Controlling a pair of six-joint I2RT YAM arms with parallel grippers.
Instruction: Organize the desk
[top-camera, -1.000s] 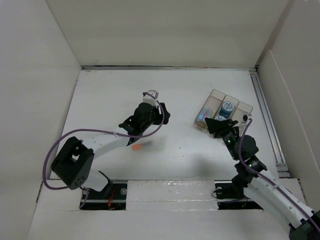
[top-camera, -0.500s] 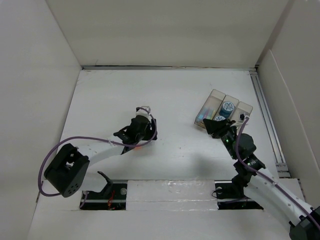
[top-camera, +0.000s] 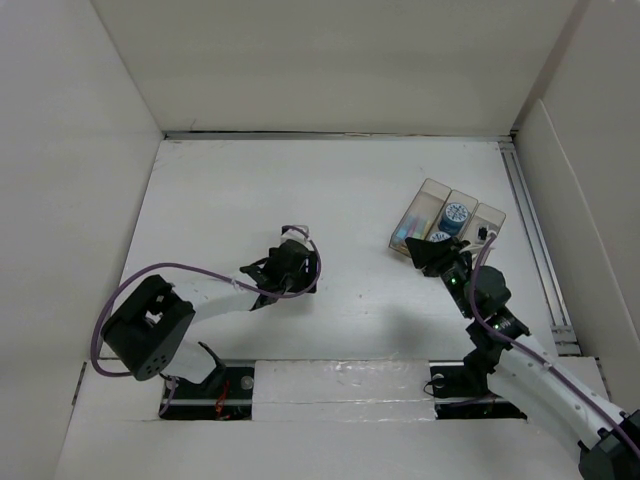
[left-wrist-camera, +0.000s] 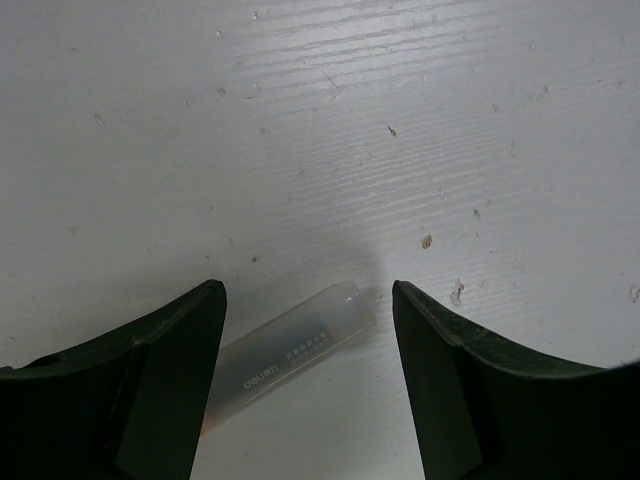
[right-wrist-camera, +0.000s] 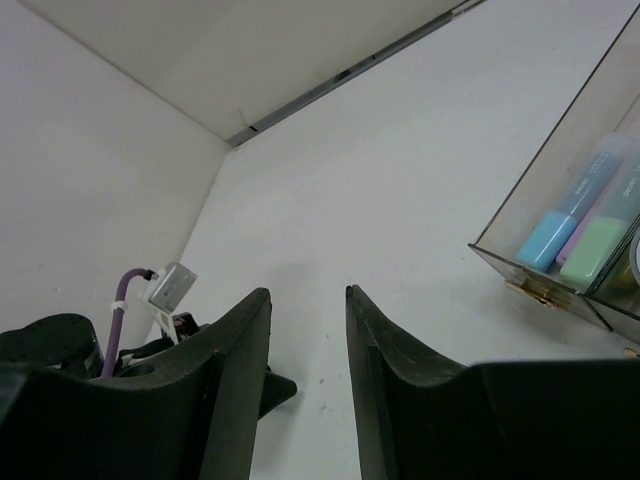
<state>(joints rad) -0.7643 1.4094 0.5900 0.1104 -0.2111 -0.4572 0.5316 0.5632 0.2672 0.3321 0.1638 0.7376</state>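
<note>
1. Hovering low over the worktop (left-wrist-camera: 320, 120), the left tool (left-wrist-camera: 305, 300) was released and grasped nothing; its fingers stood either side of a clear pen (left-wrist-camera: 285, 350).
2. That pen lay flat on the worktop, its long axis slanting across the gap; its clear end pointed up-right in the wrist view; the left arm was much nearer.
3. Farther right, the right tool (right-wrist-camera: 305, 300) hung slightly parted and empty, just beside the tray (top-camera: 436, 184).

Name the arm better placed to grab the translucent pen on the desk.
Left. The left end effector, open, straddles the pen lying on the desk; the right end effector hovers by the tray, far from it.
</note>
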